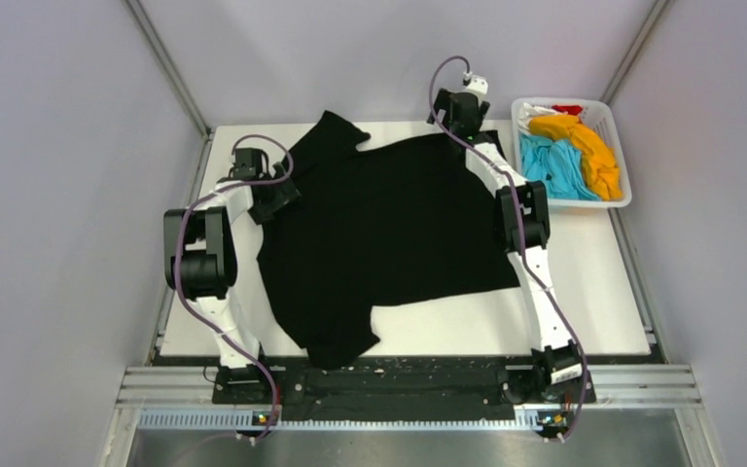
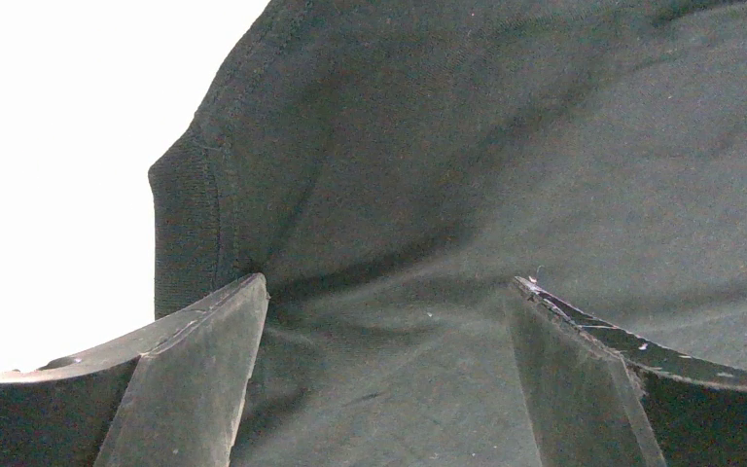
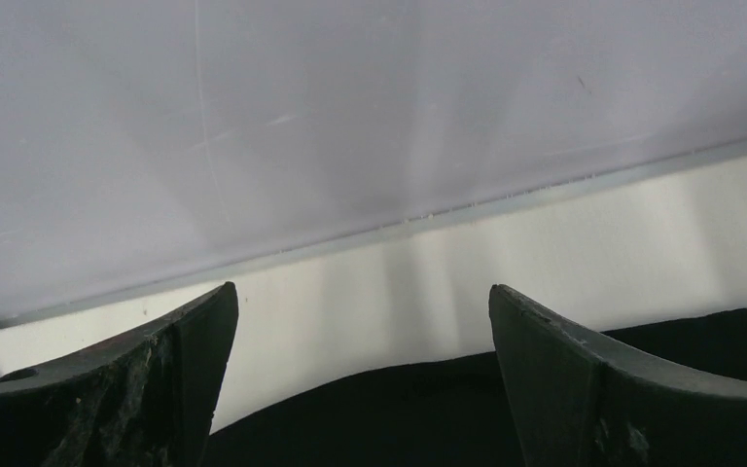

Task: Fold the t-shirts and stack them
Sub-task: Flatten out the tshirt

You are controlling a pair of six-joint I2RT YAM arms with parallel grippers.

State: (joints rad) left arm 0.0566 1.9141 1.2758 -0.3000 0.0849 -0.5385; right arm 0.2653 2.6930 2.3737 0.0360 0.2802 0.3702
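Top external view: my two arms bracket the black t-shirt (image 1: 389, 233), spread rumpled across the middle of the worktop (image 1: 584, 292).

My left gripper (image 2: 389, 287) stands wide open, low over the shirt's ribbed edge at centre left. My right gripper (image 3: 362, 292), equally wide and holding nothing, sits at the shirt's top edge by the back wall. The risk as I judge it: closing left could catch only the rib or pinch extra layers, dragging the cloth askew, and the curled sleeve at bottom centre could slip over the near edge. Bare room lies lower right. The orange t-shirt (image 1: 588, 151) and sky-blue t-shirt (image 1: 554, 165) sit in the basket (image 1: 625, 165), upper right.
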